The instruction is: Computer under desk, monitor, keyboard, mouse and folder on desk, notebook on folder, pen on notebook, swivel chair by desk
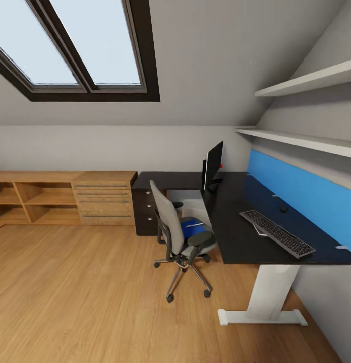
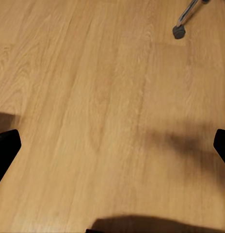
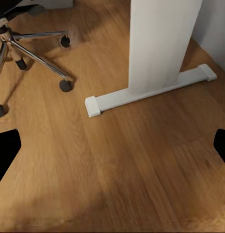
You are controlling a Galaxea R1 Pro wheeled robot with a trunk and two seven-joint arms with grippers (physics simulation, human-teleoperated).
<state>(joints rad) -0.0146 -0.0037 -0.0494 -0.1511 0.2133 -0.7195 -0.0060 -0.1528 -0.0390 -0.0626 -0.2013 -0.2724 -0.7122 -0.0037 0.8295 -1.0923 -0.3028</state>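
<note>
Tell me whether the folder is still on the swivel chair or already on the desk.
Still on the chair: the blue folder lies on the swivel chair seat, beside the black desk, not on it.

A black monitor stands upright on the black table. A black keyboard lies nearer, a small mouse beyond it. A blue folder rests on the grey swivel chair beside the table.

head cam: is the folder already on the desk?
No, the blue folder lies on the seat of the swivel chair, beside the black desk, not on it.
</note>
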